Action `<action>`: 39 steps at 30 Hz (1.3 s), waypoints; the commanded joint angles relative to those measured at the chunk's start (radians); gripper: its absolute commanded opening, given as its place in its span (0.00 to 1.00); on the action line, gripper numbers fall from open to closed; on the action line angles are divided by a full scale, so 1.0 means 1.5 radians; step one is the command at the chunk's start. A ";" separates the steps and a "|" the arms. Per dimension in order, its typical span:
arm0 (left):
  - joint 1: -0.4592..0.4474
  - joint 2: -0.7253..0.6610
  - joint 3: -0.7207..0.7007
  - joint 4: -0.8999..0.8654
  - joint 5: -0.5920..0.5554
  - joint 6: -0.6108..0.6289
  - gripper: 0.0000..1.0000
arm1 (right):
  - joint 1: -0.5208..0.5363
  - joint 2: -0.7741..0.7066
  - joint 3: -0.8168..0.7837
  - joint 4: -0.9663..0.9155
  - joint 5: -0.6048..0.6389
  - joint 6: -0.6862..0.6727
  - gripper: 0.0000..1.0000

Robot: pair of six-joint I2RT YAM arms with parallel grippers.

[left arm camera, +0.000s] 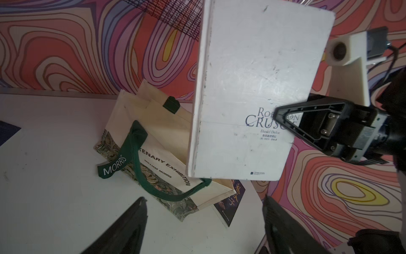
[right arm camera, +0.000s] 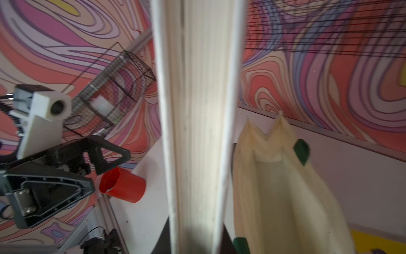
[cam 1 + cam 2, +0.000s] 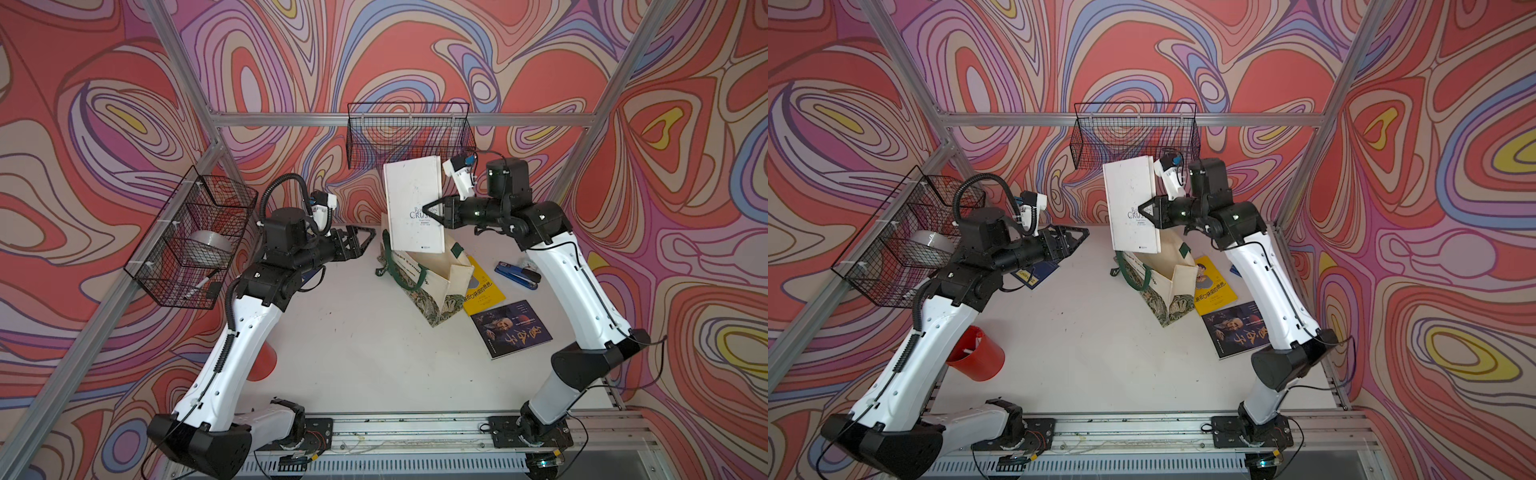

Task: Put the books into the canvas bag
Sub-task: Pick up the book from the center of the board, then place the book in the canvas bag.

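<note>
Pinches the white book [image 3: 409,195] by its page edge in the right gripper [image 3: 434,210], upright over the open mouth of the canvas bag [image 3: 451,274]. Presents the left gripper [image 3: 365,243] spread wide and empty, well apart from the bag. Shows the yellow book [image 3: 484,291] and dark book [image 3: 513,328] flat on the table [image 3: 353,353] beside the bag.

White tabletop [image 3: 353,332] as ref. Red plastic cup [image 3: 976,353] standing upright at its left edge. Blue-and-black stapler [image 3: 517,274] lying on it, far right side. Black wire basket [image 3: 409,133] on the wall above its far edge. Second black wire basket [image 3: 191,237] above its left edge, holding a silvery tape roll [image 3: 210,245] and a white marker pen [image 3: 201,284].
</note>
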 commanded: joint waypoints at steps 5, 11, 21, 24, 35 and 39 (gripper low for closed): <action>-0.030 0.123 -0.015 -0.008 -0.084 -0.003 0.68 | -0.001 0.069 0.109 -0.144 0.260 -0.112 0.00; -0.051 0.252 -0.015 0.028 -0.072 -0.025 0.62 | -0.001 0.133 0.171 -0.223 0.231 -0.135 0.00; -0.060 0.388 0.005 0.091 -0.063 -0.065 0.59 | -0.001 0.205 0.108 -0.253 0.160 -0.153 0.00; -0.059 0.417 0.019 0.090 -0.063 -0.065 0.59 | -0.001 0.233 0.108 -0.253 0.146 -0.157 0.00; -0.056 0.451 0.009 0.102 -0.062 -0.070 0.59 | 0.004 0.352 0.115 -0.253 0.084 -0.165 0.00; -0.054 0.453 0.006 0.102 -0.058 -0.068 0.59 | 0.006 0.359 0.126 -0.252 0.093 -0.154 0.27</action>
